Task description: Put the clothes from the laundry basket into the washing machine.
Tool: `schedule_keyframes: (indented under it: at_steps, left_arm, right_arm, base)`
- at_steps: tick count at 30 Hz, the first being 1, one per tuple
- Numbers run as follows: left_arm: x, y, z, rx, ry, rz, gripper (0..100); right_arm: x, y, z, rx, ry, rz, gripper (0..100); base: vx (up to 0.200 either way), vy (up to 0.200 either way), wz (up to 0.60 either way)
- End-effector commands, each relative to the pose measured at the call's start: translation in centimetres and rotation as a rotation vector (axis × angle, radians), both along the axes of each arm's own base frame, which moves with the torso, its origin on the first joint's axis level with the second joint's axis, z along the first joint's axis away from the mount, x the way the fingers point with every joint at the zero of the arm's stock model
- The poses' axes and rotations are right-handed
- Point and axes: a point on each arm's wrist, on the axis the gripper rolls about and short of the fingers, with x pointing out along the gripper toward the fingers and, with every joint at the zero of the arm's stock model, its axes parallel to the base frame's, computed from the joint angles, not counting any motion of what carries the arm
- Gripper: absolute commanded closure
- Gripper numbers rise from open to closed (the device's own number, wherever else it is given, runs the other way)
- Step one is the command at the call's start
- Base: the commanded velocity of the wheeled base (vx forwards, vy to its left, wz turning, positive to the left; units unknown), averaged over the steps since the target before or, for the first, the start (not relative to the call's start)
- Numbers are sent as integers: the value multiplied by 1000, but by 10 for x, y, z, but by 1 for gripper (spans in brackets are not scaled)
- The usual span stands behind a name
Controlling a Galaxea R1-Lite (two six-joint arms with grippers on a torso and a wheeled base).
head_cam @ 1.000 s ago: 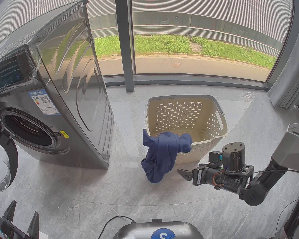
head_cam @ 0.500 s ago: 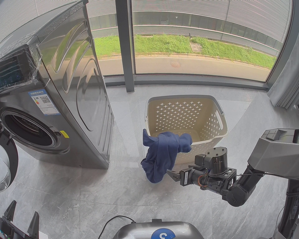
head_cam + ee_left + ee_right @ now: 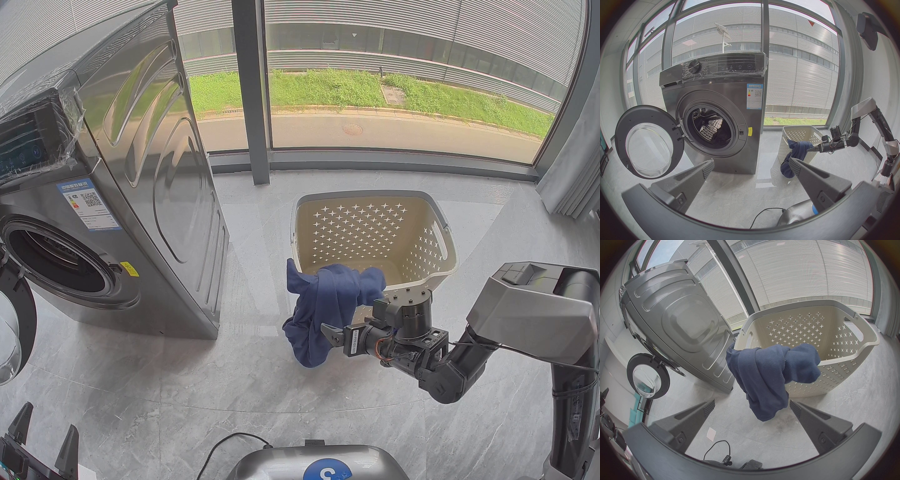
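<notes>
One navy garment [image 3: 325, 309] is the thing to watch: soft, rumpled fabric slung over the near-left corner of the laundry basket [image 3: 369, 196], bunched in a thick roll along the rim, with a long fold hanging down the outside wall towards the floor [image 3: 250, 387]. That basket is a rounded-rectangular tub of cream plastic, its walls punched with rows of little star-shaped holes, a slot handle cut into its right side and a grey band on the far rim. Right at the hanging cloth sits the right gripper [image 3: 329, 335], level and pointing at the fabric, its two dark wedge-shaped fingers spread wide and holding nothing; from the wrist camera the garment sits framed between them. Well off to the left stands the washing machine [image 3: 156, 187], a grey metallic box with pressed curved panels on its side and plastic film over the control panel. Its round glass-centred door [image 3: 647, 142] hangs swung open, the drum mouth [image 3: 59, 256] exposed. Low by the machine, the left gripper [image 3: 750, 161] hangs released, fingers apart, over glossy grey marbled tiles.
</notes>
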Motion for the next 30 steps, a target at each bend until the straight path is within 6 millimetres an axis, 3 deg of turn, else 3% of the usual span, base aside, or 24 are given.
schedule_keyframes:
  at_steps: [1, 6, 9, 30]
  left_arm:
    - [0, 0, -5, -1, 4, 0, 0]
    - [0, 0, -5, -3, 6, 0, 0]
    - [0, 0, -5, -1, 4, 0, 0]
    - [0, 0, -5, -3, 4, 0, 0]
  right_arm:
    - [9, 4, -10, -5, 1, -1, 0]
    - [13, 6, -14, -4, -2, -4, 0]
    - [12, 6, -16, -9, 5, -2, 0]
    - [27, 14, -38, -26, -7, 1, 0]
  base:
    - [0, 0, 0]
    - [0, 0, 0]
    - [200, 0, 0]
    - [0, 0, 0]
